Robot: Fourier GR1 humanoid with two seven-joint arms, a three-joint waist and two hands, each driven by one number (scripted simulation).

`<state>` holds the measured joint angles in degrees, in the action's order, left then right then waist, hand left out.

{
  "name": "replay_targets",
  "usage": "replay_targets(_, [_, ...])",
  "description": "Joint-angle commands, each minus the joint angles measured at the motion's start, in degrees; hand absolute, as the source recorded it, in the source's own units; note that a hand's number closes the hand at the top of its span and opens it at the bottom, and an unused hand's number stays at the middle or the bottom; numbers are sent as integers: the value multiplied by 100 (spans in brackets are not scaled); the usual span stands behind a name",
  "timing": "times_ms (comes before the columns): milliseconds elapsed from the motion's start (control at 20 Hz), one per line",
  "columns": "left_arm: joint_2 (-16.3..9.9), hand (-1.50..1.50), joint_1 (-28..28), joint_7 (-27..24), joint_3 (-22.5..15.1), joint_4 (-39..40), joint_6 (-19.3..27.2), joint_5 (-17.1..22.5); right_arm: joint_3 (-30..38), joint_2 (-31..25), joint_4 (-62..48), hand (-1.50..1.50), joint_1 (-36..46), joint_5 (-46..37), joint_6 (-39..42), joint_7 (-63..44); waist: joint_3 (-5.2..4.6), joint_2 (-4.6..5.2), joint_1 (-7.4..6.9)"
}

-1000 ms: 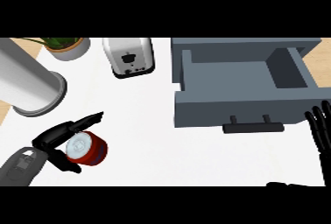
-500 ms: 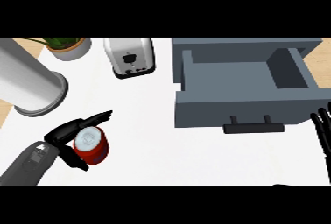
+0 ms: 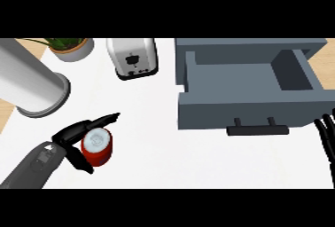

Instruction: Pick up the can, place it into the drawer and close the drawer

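White bench (image 3: 196, 159) carries a grey drawer (image 3: 248, 88), pulled open, dark handle facing the lower edge, inside bare. Tall silver cylinder (image 3: 29, 84) at far left, toaster (image 3: 133, 57) and potted plant (image 3: 65, 45) along the top. Can (image 3: 97, 148): red body, pale silver lid, upright or maybe slightly tilted, hard to tell from above; sits at lower left of the bench, well apart from the drawer. Left hand (image 3: 73, 139) straddles it, fingers (image 3: 101, 119) on the far side, thumb on the near side, still open, not closed round the can. Right hand (image 3: 327, 135) at the right edge, fingers straight, holding nothing. Versus half a second ago: left hand with can looks shifted slightly right; right hand drawn back slightly towards the lower right.
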<state>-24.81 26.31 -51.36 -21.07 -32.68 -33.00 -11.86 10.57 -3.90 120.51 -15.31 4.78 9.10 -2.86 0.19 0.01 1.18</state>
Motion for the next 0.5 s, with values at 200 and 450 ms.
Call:
replay_targets(200, [172,150,-277,-711,-331,-168,-884,131,206,-58,458,-150,-260,349,111,-207,-27,5,14])
replay_targets(450, [342,150,-243,-495,-535,-240,-1081,310,89,29,-87,-150,108,24,-47,-65,-26,32,-58])
